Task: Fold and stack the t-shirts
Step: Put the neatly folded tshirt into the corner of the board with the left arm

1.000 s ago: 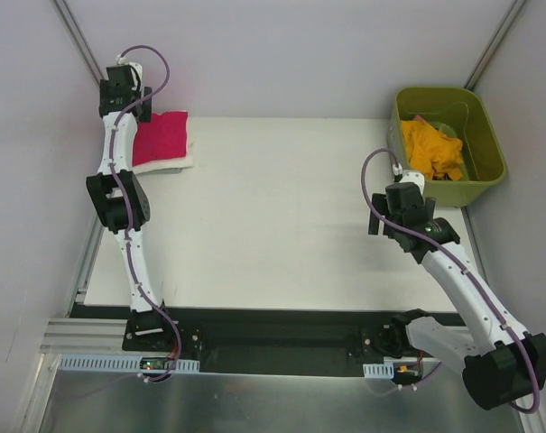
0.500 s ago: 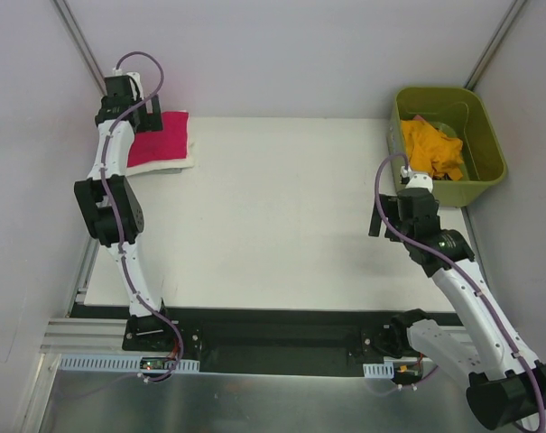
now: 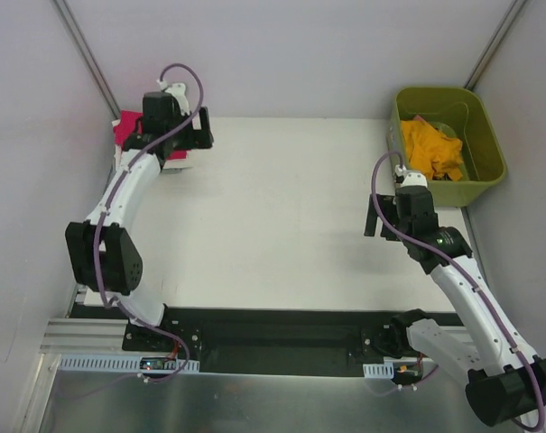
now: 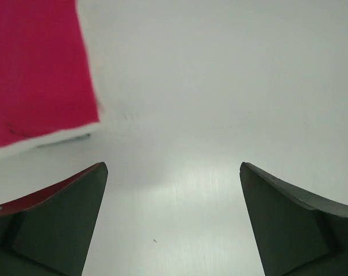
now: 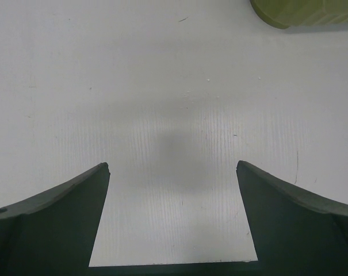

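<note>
A folded pink t-shirt [image 3: 125, 126] lies at the far left corner of the white table [image 3: 273, 207], mostly hidden under my left arm. In the left wrist view the pink t-shirt [image 4: 35, 69] rests on a white folded layer [image 4: 41, 141]. My left gripper [image 3: 193, 137] is open and empty just right of the stack, over bare table in its own view [image 4: 174, 218]. An orange t-shirt [image 3: 432, 149] lies crumpled in the green bin [image 3: 489, 167]. My right gripper [image 3: 381, 216] is open and empty in front of the bin, above bare table [image 5: 172, 218].
The green bin stands at the far right corner; its rounded corner shows at the top of the right wrist view [image 5: 306, 11]. Grey walls close in the table on the left, back and right. A black rail [image 3: 273, 338] runs along the near edge.
My left gripper has swung right, from the far left corner to the right edge of the pink stack, elbow dropping toward me. The right gripper has shifted slightly; both stay open.
</note>
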Action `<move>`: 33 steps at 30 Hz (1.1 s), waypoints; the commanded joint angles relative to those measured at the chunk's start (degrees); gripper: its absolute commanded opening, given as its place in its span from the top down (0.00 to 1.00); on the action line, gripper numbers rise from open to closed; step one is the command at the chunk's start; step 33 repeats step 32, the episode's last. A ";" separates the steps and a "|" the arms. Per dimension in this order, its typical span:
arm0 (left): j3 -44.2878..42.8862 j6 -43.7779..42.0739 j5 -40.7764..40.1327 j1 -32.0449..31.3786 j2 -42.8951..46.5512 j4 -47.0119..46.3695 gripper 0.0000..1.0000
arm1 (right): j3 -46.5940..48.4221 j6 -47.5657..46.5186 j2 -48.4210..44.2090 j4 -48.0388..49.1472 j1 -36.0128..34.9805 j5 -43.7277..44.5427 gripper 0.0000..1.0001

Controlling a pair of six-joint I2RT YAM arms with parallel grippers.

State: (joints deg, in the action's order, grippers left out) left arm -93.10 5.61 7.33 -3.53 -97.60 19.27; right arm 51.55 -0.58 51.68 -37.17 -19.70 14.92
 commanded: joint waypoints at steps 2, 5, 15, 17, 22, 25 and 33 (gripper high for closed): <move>23.85 6.25 -3.27 -10.32 14.17 -10.10 0.01 | -2.59 2.51 -2.99 4.56 0.02 1.87 0.04; 35.83 10.03 -6.44 -15.70 25.05 -17.06 0.01 | -4.09 4.18 -3.08 5.79 0.02 1.52 0.04; 59.60 22.08 -19.46 -29.60 49.86 -17.34 0.01 | -13.04 6.29 -7.46 14.38 0.02 -5.06 0.04; 61.71 22.52 -20.34 -29.69 53.63 -15.84 0.01 | -15.50 5.60 -9.83 16.15 -0.07 -7.35 0.04; 59.36 21.37 -22.97 -29.60 56.47 -9.26 0.01 | -18.85 4.62 -14.49 18.45 0.02 -5.52 0.04; 57.68 21.90 -25.35 -29.60 55.77 -5.48 0.01 | -19.38 3.92 -16.96 18.01 -0.07 -5.78 0.04; 55.92 22.17 -25.61 -29.60 54.98 -3.36 0.01 | -21.75 3.66 -20.56 19.58 0.02 -6.39 0.04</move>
